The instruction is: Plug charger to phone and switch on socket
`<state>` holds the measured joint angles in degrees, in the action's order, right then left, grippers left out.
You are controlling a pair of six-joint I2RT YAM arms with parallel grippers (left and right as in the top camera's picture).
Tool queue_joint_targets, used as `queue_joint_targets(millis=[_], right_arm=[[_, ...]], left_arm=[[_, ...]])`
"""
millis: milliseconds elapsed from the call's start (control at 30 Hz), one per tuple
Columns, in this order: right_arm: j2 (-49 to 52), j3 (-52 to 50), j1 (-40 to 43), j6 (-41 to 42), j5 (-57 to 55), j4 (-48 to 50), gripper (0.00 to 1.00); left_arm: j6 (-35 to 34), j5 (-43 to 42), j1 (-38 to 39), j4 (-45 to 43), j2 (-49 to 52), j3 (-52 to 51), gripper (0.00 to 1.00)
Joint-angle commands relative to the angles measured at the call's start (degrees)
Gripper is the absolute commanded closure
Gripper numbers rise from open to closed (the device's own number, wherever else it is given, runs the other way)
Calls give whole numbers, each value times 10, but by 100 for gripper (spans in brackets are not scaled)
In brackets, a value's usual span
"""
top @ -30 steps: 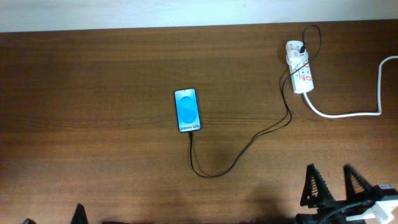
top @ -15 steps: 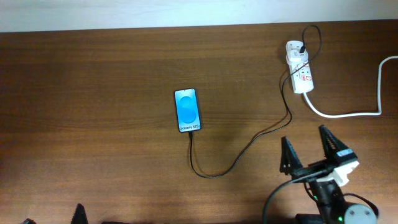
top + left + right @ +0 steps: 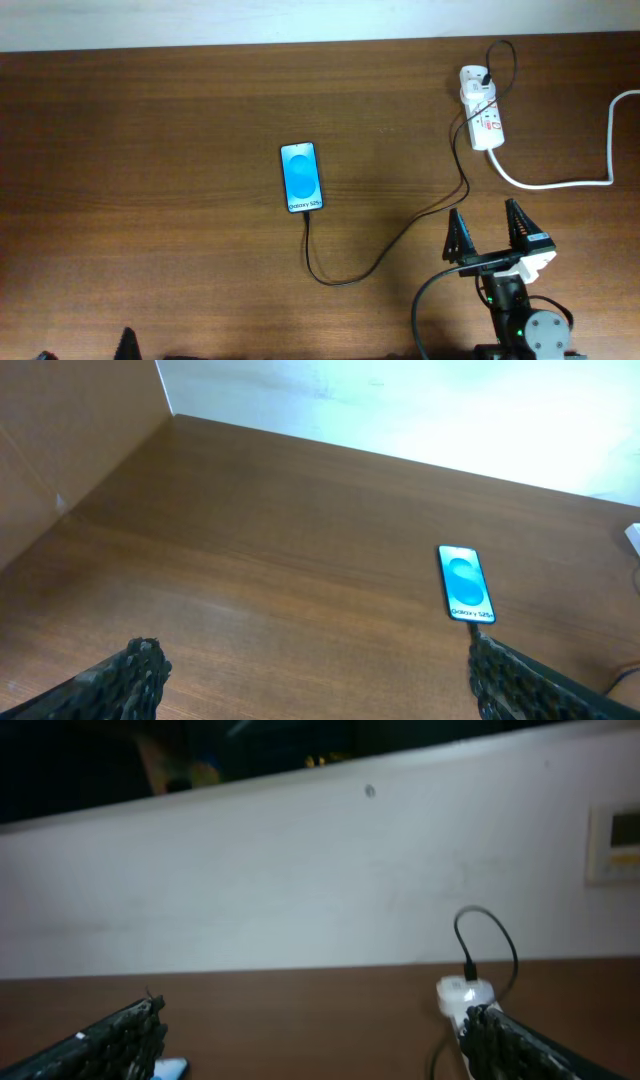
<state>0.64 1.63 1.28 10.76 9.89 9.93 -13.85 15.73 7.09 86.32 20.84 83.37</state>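
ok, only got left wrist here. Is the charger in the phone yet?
Observer: Overhead, the charger runs from the socket to the bottom edge of the phone. I can't confirm it's seated.
Operator: Where's the right arm?
Observer: The right fingers sit short of the socket, nearer the robot, not touching it.
Operator: Holding anything?
Observer: No, spread open and empty.

Qty: 1 phone [image 3: 302,177], 1 charger [image 3: 335,283], 1 socket [image 3: 481,120].
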Motion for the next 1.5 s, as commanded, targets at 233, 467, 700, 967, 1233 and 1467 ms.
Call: queue_joint_targets(millis=[233,467,700,967,1233,1467], right_arm=[[-4,-13,-5,17,-93,-84,2],[-4,-13,10,17,-102,-145,2],[-4,-13,10,17,-102,-145,2],[-4,-13,10,17,-102,-145,2],[-4,-13,10,17,-102,-145,2],[-4,-13,10,17,-102,-145,2]], left_arm=[[9,6,0,-1,3,0,1],[9,6,0,-1,3,0,1],[9,6,0,-1,3,0,1],[9,6,0,-1,3,0,1],[9,6,0,-1,3,0,1],[9,6,0,-1,3,0,1]])
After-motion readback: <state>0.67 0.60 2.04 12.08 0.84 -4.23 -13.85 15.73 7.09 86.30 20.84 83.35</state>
